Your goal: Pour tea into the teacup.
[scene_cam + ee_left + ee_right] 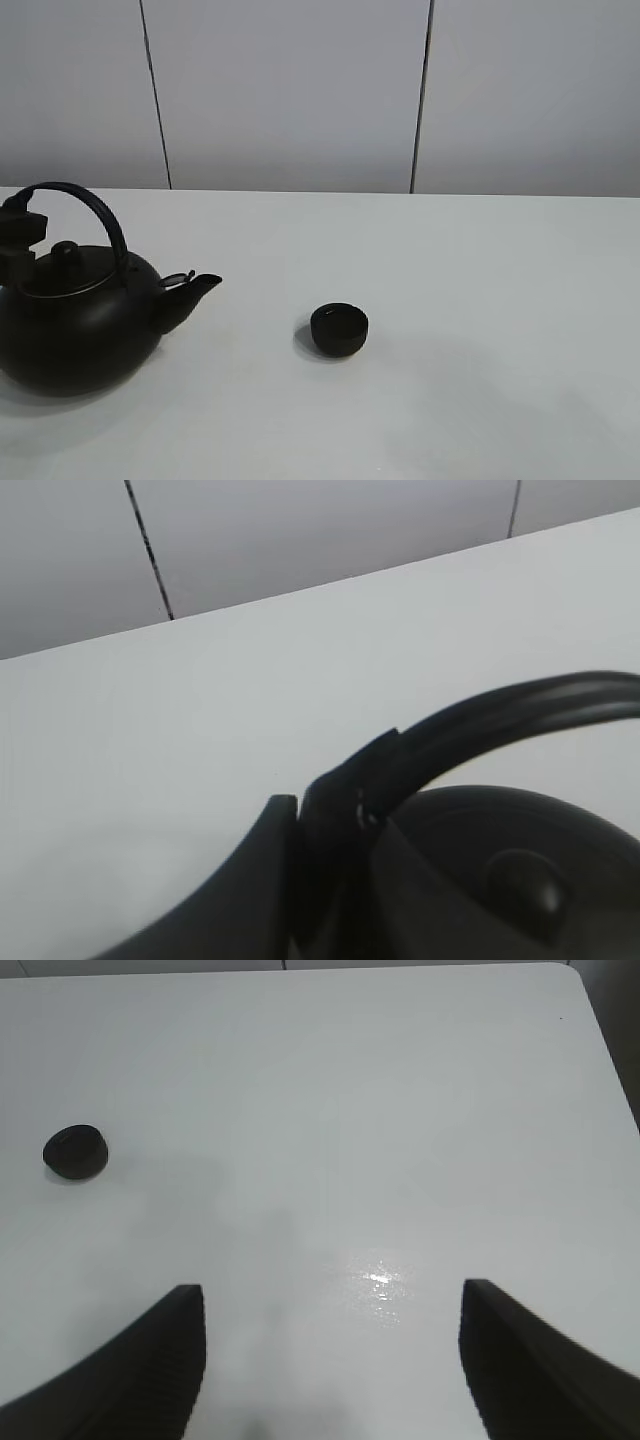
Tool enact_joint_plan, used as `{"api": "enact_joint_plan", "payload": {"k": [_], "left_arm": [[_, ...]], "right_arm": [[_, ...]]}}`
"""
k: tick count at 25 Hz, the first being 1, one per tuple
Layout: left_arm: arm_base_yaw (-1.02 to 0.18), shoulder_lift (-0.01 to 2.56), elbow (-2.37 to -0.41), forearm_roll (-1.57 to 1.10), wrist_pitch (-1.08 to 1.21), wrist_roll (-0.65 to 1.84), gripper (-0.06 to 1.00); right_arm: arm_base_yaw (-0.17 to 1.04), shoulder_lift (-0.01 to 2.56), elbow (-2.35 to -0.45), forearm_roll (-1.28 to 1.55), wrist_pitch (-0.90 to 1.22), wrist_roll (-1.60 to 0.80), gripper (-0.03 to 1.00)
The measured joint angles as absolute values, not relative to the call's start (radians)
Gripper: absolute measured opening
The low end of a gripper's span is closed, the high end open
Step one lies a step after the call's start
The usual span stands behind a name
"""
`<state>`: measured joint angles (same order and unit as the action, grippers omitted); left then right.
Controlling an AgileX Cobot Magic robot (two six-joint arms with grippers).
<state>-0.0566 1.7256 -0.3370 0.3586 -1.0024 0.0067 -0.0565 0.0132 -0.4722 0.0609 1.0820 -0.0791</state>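
Left gripper (335, 830) jaws (tight) on kettle handle (520, 715) — right gripper (332, 1360) wide.

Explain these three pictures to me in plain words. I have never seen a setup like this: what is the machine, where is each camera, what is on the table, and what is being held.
This is a robot with two arms, each ending in a two-fingered end effector. One picture comes from a camera mounted high, looking down on a white table. The other two come from cameras on each arm's wrist. On the table stand a big black kettle and, off its spout, a small black teacup, apart from it. The left end effector is shut on the kettle's arched handle, at the left edge of the high view. The right end effector is open over bare table, holding nothing; the teacup sits far off in its view. No tea is pouring yet.
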Motion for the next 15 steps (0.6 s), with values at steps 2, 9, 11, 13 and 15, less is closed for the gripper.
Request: {"api": "enact_joint_plan", "payload": {"k": [2, 9, 11, 13, 15], "left_arm": [[-0.057, 1.726, -0.337, 0.334, -1.002, 0.0, 0.11], [-0.057, 1.726, -0.337, 0.326, -1.002, 0.019, 0.11], [-0.057, 1.726, -0.337, 0.341, -1.002, 0.029, 0.11], [-0.057, 1.726, -0.337, 0.359, -1.002, 0.033, 0.11], [-0.057, 1.73, -0.337, 0.367, -1.004, 0.04, 0.11]], "right_arm": [[-0.057, 0.013, -0.472, 0.061, 1.082, -0.079, 0.49], [-0.057, 0.013, -0.472, 0.061, 1.082, -0.079, 0.49], [-0.057, 0.013, -0.472, 0.061, 1.082, -0.079, 0.49], [-0.057, 0.013, -0.472, 0.061, 1.082, -0.079, 0.49], [-0.057, 0.013, -0.472, 0.061, 1.082, -0.079, 0.49]]}}
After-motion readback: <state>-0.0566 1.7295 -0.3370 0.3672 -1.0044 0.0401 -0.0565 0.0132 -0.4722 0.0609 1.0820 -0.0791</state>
